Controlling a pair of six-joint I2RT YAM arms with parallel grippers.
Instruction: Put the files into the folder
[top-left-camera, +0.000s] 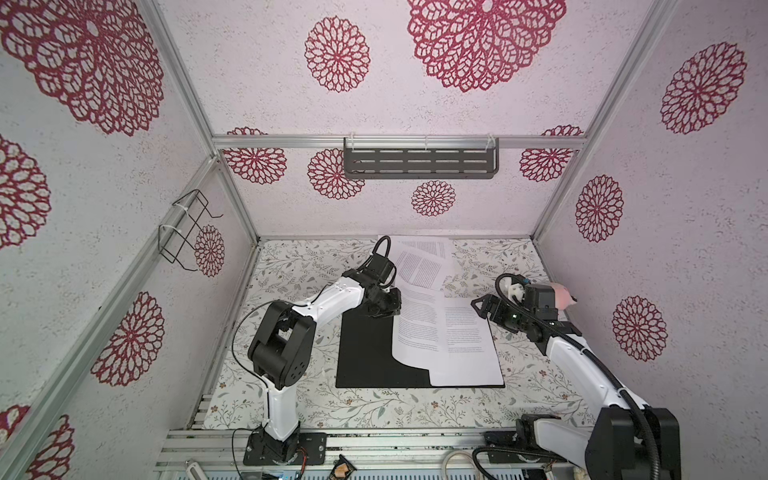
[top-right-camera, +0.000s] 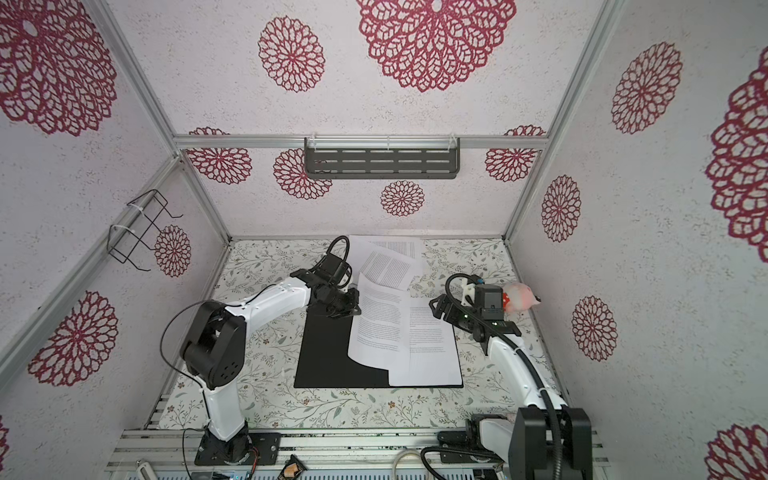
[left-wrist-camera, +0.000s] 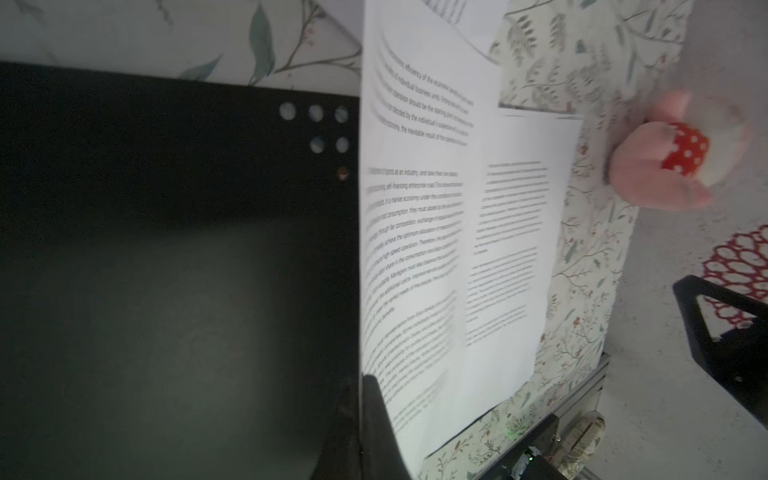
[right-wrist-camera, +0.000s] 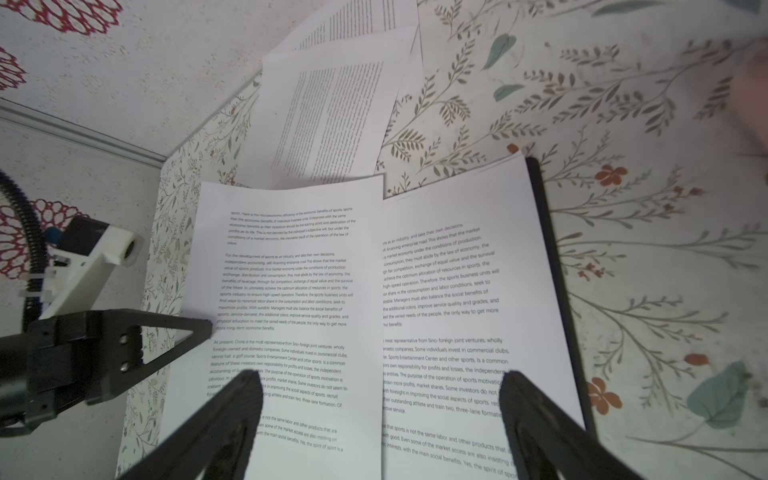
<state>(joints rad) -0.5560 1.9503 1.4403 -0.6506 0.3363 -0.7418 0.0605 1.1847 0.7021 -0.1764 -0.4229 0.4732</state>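
The folder (top-left-camera: 370, 361) (top-right-camera: 328, 357) lies open on the table, black inside up. One of the files (top-left-camera: 467, 345) (top-right-camera: 432, 345) lies flat on its right half. A second sheet (top-left-camera: 415, 324) (left-wrist-camera: 415, 216) curves up from the folder's middle, and my left gripper (top-left-camera: 392, 305) (top-right-camera: 353, 303) (left-wrist-camera: 360, 395) is shut on its far left edge. Two more sheets (top-left-camera: 419, 262) (right-wrist-camera: 332, 116) lie overlapped on the table behind the folder. My right gripper (top-left-camera: 478, 305) (right-wrist-camera: 380, 382) hovers open over the flat sheet's far right corner, nothing between its fingers (right-wrist-camera: 245, 390).
A pink and white soft toy with a red dotted patch (top-left-camera: 559, 297) (left-wrist-camera: 665, 166) lies by the right wall, behind the right wrist. A dark slotted shelf (top-left-camera: 419, 162) hangs on the back wall and a wire rack (top-left-camera: 187, 228) on the left wall.
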